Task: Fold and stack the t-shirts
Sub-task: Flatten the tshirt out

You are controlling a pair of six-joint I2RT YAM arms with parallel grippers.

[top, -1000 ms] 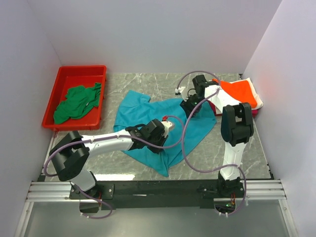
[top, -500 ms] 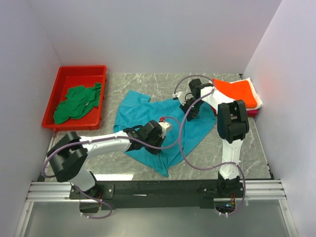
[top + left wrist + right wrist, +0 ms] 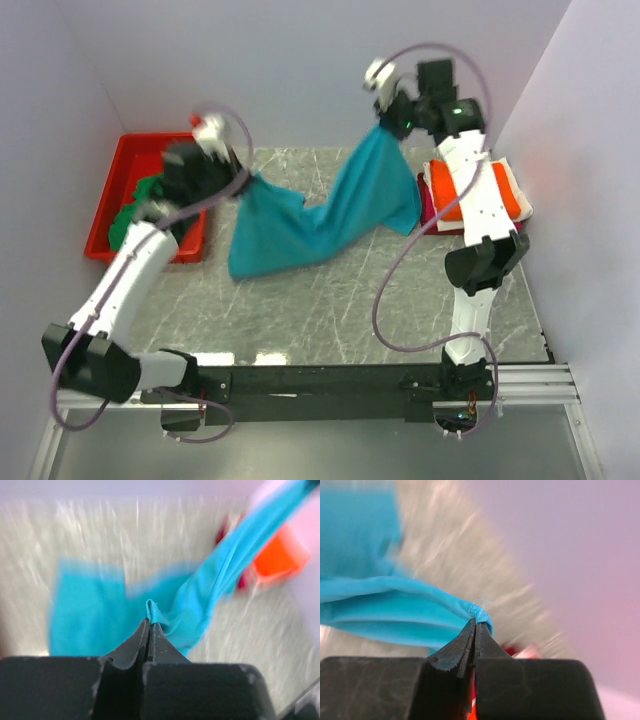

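- A grey marbled table (image 3: pixel 330 310) stands inside plain pale walls, with both arms bolted along its near edge.
- The left pincer (image 3: pixel 148 622) has its two black fingers pressed together on a small fold of the teal shirt (image 3: pixel 330 215). The cloth bunches right at the tips.
- The right pincer (image 3: pixel 474 622) is clamped just as tightly on an edge of the same shirt, and a little pucker of cloth pokes out past the tips.
- Both pincers hang well above the table. The left one is over toward the red bin (image 3: pixel 165 137). The right one is higher, close to the back wall and above the pile on the right.
- The teal shirt stretches between them as a sagging band. It drops from the right pincer, dips in the middle and climbs to the left pincer.
- A broad flap of the shirt hangs below the left pincer. Whether its lowest edge touches the table cannot be told.
- The red bin sits at the back left of the table. A crumpled dark green shirt (image 3: pixel 140 195) lies inside it, partly hidden by the left arm.
- At the right edge of the table is a folded pile. An orange shirt (image 3: pixel 480 190) lies on top, a white shirt (image 3: pixel 517 195) under it, and a strip of magenta shirt (image 3: pixel 428 205) shows on the side facing the teal shirt.
- The right arm crosses above that pile.
- In both wrist views everything beyond the fingers is smeared.
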